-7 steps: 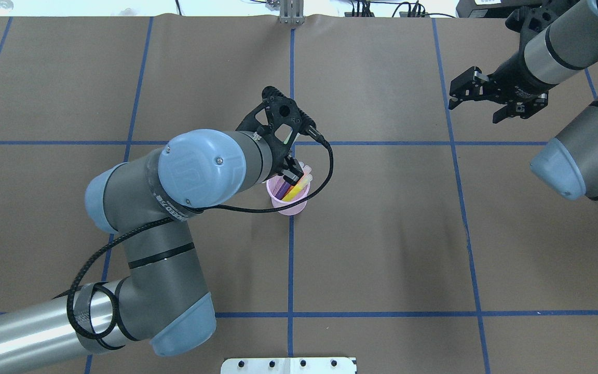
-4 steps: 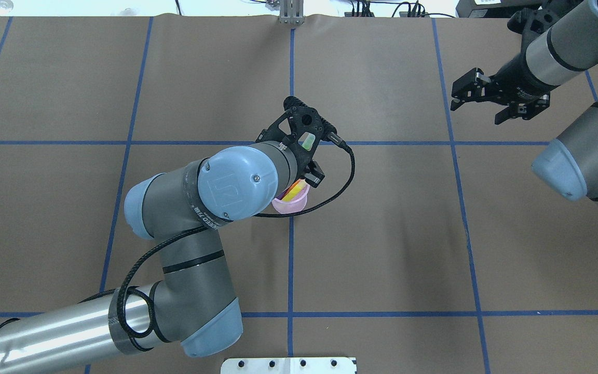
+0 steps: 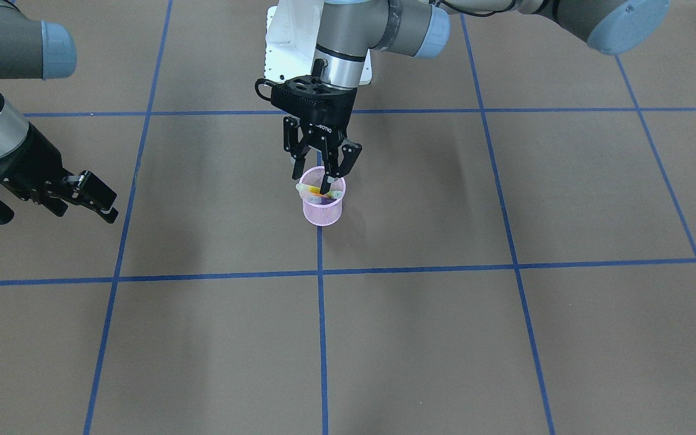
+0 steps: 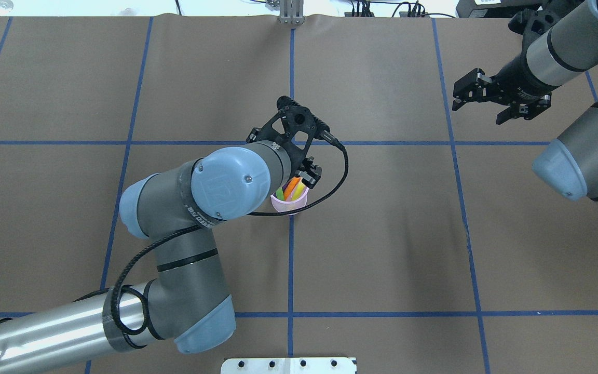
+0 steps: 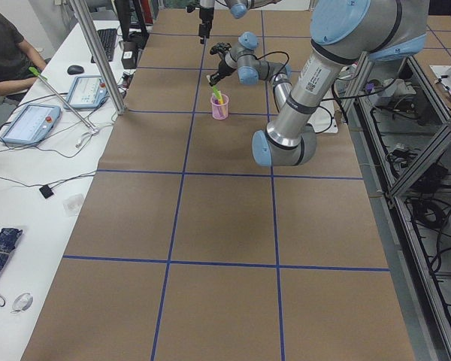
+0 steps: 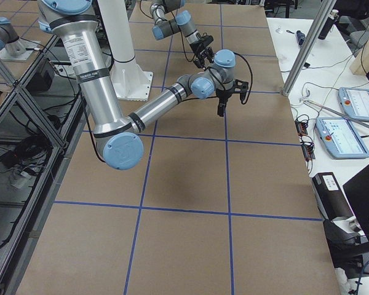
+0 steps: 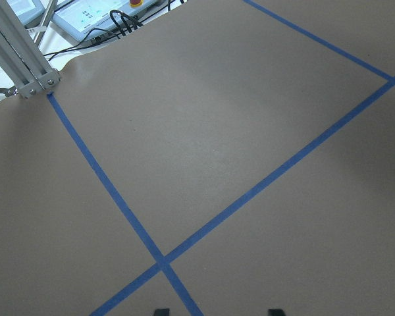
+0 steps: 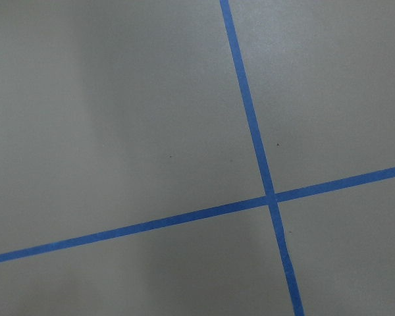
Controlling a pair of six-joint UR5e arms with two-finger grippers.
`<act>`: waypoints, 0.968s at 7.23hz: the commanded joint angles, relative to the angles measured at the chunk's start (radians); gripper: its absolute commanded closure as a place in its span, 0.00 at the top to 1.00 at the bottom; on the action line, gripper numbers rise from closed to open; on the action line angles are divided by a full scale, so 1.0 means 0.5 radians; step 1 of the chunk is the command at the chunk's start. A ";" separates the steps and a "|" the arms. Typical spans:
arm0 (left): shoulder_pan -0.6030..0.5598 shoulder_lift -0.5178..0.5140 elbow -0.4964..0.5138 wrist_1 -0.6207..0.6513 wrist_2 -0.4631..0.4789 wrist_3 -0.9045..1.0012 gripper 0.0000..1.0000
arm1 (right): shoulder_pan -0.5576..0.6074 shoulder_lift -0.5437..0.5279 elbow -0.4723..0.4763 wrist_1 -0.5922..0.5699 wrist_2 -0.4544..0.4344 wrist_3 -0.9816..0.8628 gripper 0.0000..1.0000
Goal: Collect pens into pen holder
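Note:
The pink mesh pen holder (image 4: pixel 290 204) stands upright at the table's middle, on a blue tape line. A green pen (image 4: pixel 280 194) and an orange pen (image 4: pixel 293 186) lean inside it, their pale cap ends sticking up over the rim (image 3: pixel 309 192). My left gripper (image 3: pixel 322 173) hangs just above the holder's (image 3: pixel 322 210) mouth, pointing down, open, with nothing between its fingers. In the left wrist view only two fingertips show, spread apart over bare paper. My right gripper (image 4: pixel 478 110) hovers open and empty at the far right of the table.
Brown paper with blue tape grid lines (image 4: pixel 454 143) covers the table. The left arm's black cable (image 4: pixel 338 176) loops beside the holder. A metal post base (image 4: pixel 291 13) stands at the far edge, and a white plate (image 4: pixel 288 365) lies at the near edge.
My left arm swung to the right and then eased back a little, its gripper still over the holder. The green and orange pens now show leaning inside. The right arm barely moved.

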 commanded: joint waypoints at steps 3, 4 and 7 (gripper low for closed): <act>-0.880 0.820 -0.278 0.011 -1.069 0.277 1.00 | 0.230 -0.176 -0.066 -0.006 -0.009 -0.524 1.00; -1.169 0.986 -0.236 0.020 -1.449 0.265 0.99 | 0.331 -0.253 -0.072 -0.009 0.004 -0.729 1.00; -1.612 1.092 -0.183 0.573 -1.805 0.280 0.99 | 0.705 -0.407 -0.310 -0.009 0.367 -1.375 1.00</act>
